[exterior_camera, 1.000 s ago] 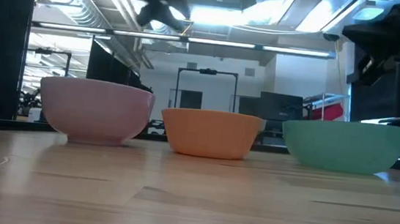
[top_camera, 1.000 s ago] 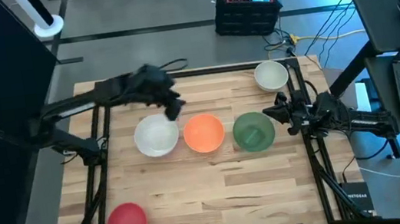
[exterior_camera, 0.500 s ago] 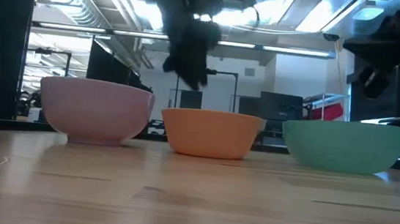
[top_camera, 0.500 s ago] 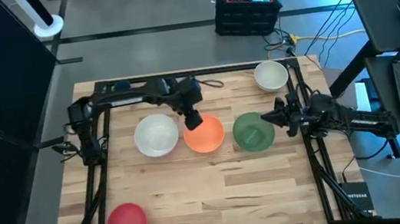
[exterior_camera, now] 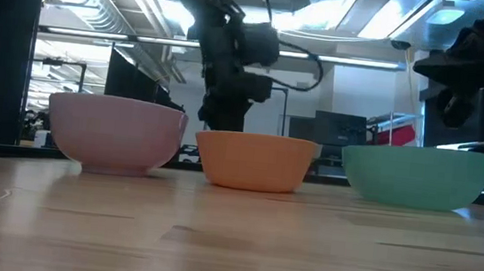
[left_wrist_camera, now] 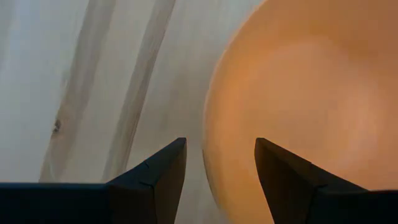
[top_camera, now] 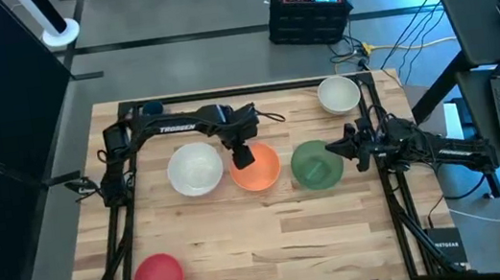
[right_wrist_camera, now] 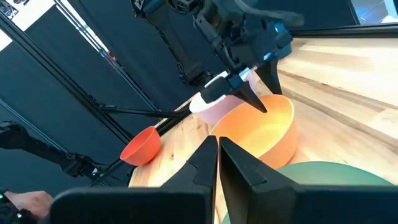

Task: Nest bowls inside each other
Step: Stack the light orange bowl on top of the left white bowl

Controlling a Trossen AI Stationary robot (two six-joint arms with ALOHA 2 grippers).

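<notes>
From above, I saw my left gripper (top_camera: 242, 157) over the orange bowl (top_camera: 256, 167), which sat between the white bowl (top_camera: 195, 168) and the green bowl (top_camera: 316, 165). My left wrist view showed the fingers (left_wrist_camera: 155, 174) spread astride the orange rim, gripping nothing. My right gripper (right_wrist_camera: 217, 149) hung pinched together, empty, beside the green bowl.
</notes>
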